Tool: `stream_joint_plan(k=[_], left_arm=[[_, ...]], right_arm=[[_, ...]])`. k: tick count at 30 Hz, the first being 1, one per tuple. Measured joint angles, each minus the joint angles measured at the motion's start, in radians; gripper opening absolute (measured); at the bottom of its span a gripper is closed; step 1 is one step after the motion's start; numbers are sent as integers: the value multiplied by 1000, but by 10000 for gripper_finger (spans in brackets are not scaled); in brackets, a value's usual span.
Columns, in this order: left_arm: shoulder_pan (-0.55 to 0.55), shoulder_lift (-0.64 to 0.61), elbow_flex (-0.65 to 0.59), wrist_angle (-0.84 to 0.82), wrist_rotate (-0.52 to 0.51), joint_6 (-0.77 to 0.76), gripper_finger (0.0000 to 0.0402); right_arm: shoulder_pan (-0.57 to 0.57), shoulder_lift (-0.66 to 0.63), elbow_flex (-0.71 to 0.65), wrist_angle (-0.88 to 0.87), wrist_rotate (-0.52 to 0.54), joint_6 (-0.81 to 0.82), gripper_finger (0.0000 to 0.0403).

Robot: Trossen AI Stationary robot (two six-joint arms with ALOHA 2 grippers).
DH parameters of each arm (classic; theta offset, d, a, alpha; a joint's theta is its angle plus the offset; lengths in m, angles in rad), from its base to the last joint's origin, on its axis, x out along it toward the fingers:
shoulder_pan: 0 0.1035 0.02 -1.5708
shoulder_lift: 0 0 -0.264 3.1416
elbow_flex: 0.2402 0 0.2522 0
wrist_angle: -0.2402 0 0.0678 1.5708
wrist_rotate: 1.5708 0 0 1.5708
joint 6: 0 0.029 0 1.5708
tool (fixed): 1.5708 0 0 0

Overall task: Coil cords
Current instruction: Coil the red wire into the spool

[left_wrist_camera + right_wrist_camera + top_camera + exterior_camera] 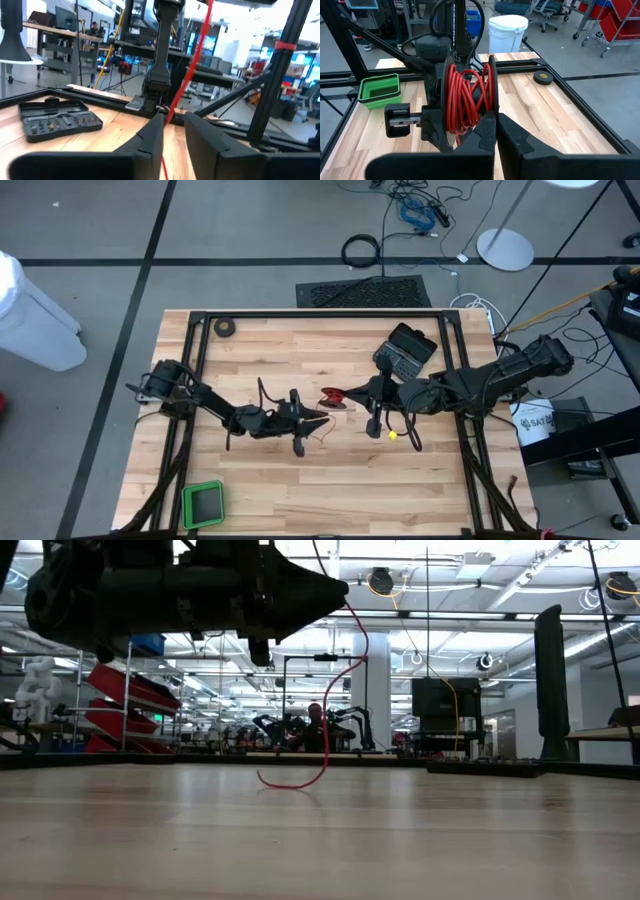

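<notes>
Your right gripper [495, 127] is clamped shut on the rim of the black reel [465, 102], holding it upright above the table's middle with red wire [462, 100] wound round its core. Your left gripper [172, 125] sits just beside it — the loose strand runs between its fingers [150, 137], but you cannot tell whether they pinch it — then loops onto the table [320, 830].

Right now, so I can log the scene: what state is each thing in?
red wire: partly wound on reel, rest loose
reel: upright, gripped by the rim
right gripper: jaws shut on reel
left gripper: jaws apart around red wire
tool case: open
green tray: empty
</notes>
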Motion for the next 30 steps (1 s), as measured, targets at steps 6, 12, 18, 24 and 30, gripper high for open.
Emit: stream_joint_plan(k=[6, 12, 18, 24, 30], left_arm=[[5, 14, 1, 21, -5, -22, 19], [6, 14, 1, 42, -6, -21, 11], [6, 14, 1, 42, 23, -29, 13], [6, 14, 1, 43, 73, -47, 19], [6, 14, 1, 41, 73, -47, 78]], right_arm=[[0, 0, 0, 0, 0, 0, 0], [0, 0, 0, 0, 0, 0, 0], [0, 0, 0, 0, 1, 0, 0], [0, 0, 0, 0, 1, 0, 0], [0, 0, 0, 0, 1, 0, 0]])
